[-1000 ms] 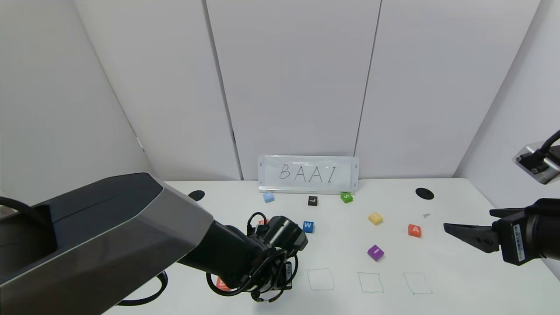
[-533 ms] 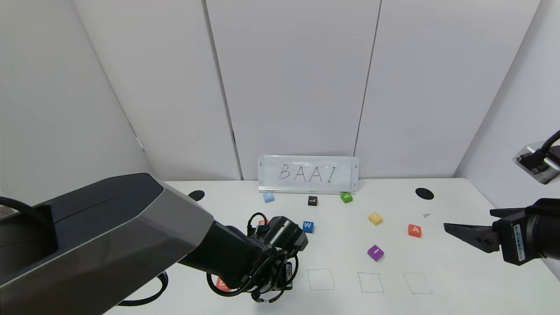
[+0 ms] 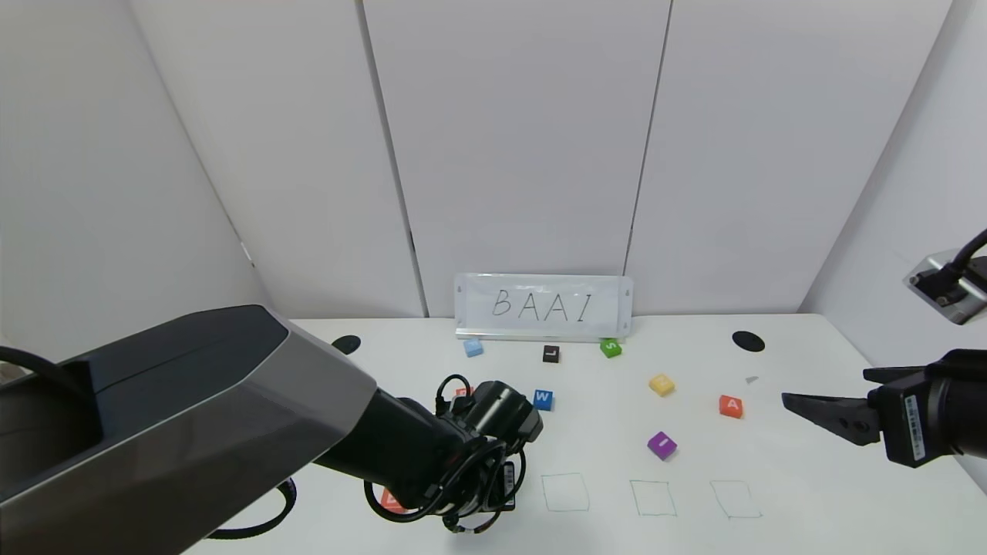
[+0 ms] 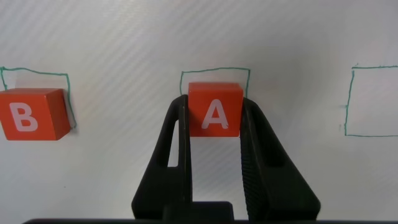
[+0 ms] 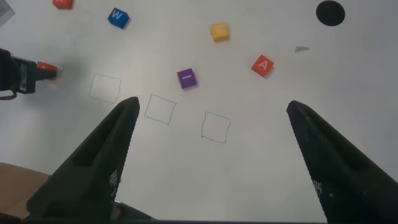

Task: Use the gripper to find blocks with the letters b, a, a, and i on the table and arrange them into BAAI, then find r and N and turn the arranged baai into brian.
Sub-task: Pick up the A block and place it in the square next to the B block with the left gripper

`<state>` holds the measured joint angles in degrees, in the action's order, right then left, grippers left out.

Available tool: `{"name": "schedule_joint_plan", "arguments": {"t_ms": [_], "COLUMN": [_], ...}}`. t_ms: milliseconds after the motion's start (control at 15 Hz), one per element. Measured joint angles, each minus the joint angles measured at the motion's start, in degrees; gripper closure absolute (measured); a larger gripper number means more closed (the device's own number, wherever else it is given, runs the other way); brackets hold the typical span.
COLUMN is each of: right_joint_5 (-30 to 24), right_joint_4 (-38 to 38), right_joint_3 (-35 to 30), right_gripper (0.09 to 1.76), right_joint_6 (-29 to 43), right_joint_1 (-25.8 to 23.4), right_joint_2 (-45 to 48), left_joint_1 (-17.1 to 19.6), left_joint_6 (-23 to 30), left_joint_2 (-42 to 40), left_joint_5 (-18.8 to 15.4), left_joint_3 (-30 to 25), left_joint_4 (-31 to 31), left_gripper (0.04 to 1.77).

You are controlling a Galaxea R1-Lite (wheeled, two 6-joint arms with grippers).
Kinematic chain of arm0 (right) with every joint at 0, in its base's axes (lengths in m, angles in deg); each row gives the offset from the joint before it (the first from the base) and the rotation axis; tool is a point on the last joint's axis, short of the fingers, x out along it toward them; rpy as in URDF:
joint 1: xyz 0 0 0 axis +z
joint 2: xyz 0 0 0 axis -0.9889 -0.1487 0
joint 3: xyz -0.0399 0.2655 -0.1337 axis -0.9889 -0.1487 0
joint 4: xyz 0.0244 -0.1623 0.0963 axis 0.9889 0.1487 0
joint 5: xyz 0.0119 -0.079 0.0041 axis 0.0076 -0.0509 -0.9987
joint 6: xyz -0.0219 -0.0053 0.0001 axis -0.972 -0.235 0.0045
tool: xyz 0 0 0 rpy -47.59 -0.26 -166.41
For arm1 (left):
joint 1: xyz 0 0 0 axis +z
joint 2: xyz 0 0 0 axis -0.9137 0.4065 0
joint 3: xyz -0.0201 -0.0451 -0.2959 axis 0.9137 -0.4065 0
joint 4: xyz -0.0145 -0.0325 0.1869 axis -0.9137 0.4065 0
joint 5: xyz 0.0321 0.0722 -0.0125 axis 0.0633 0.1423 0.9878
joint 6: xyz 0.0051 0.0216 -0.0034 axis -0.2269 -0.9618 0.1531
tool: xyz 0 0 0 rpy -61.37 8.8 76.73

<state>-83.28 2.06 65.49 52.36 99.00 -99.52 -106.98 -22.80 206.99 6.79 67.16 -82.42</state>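
Nothing was seen to differ from a second before: both arms and every cube were found in the same places.

Nearest the robot, the left gripper [image 4: 214, 134] was kept low over the front of the counter [image 3: 771, 478], its fingers [image 4: 177, 146] closed narrowly on an orange-red A block [image 4: 214, 109]. That block was held at the front edge of a pen-drawn square [image 4: 215, 73]. In the left wrist view, an orange-red B block [image 4: 32, 114] was seen set down in the neighbouring square, apart from the held block; in the head view only a corner of it [image 3: 392, 501] showed behind the arm. Three further outlined squares [image 3: 652, 497] were left bare along the front.

Farther back, the purple I block [image 3: 661, 445] was lying by itself, and the second A block [image 3: 730, 405] was beyond it toward the right. The right gripper [image 5: 208, 109] was held still above the counter's right side, its fingers [image 3: 825, 412] spread wide with nothing between them.

Beyond these, a blue W cube [image 3: 543, 398] and a yellow cube [image 3: 661, 384] were seen, with the orange-red r [image 5: 63, 3] mostly hidden behind the left wrist in the head view. At the far edge, a sign [image 3: 544, 307] lettered BAAI was propped against the wall.
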Motion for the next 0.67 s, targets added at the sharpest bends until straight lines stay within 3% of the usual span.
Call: {"name": "schedule_joint_plan", "arguments": {"t_ms": [667], "right_joint_5": [0.00], "right_joint_4": [-0.06], "right_joint_3": [-0.09], "right_gripper": [0.14], "right_joint_6": [0.00], "right_joint_1": [0.27], "right_joint_2": [0.00], "left_joint_1": [-0.20], "left_joint_6": [0.15], "left_joint_2": [0.55], "left_joint_5": [0.13], "left_joint_3": [0.32], "left_joint_4": [-0.09], "left_gripper": [1.30]}}
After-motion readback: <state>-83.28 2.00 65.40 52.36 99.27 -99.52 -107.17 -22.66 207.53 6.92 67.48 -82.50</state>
